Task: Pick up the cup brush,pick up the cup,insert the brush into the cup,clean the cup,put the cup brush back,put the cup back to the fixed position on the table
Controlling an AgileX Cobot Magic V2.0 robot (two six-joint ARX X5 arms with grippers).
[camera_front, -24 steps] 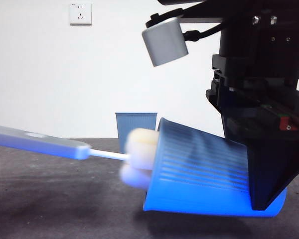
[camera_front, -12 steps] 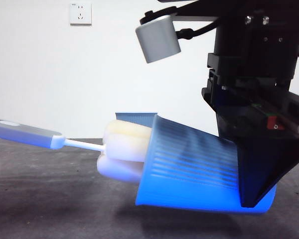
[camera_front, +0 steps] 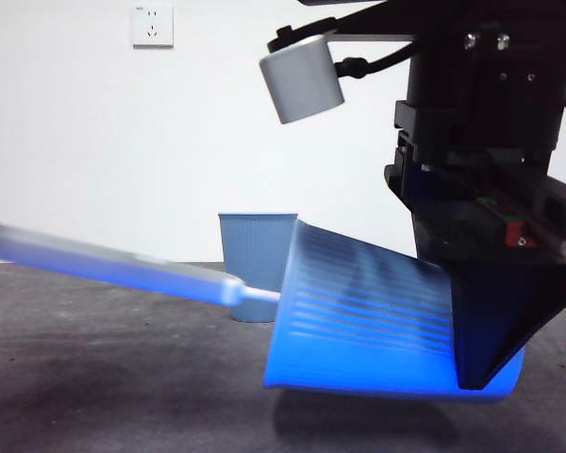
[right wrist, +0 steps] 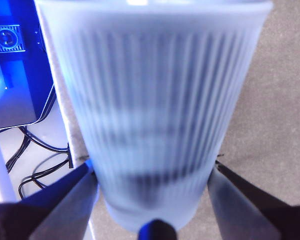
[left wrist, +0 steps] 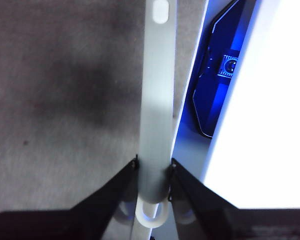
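The table lies dark below. Above it the right pincer is clamped on the cup, which hangs tipped on its side, mouth toward the cup brush. The left pincer is closed on the brush's grey handle. Its long axis runs nearly level, head buried inside the cup. Pushed too hard or off-axis, the brush could lever the cup out of the jaws.

Front view's bright, wall blown out white; cup brush handle motion-smeared, cup blurry close-up, soft shadows on tabletop.
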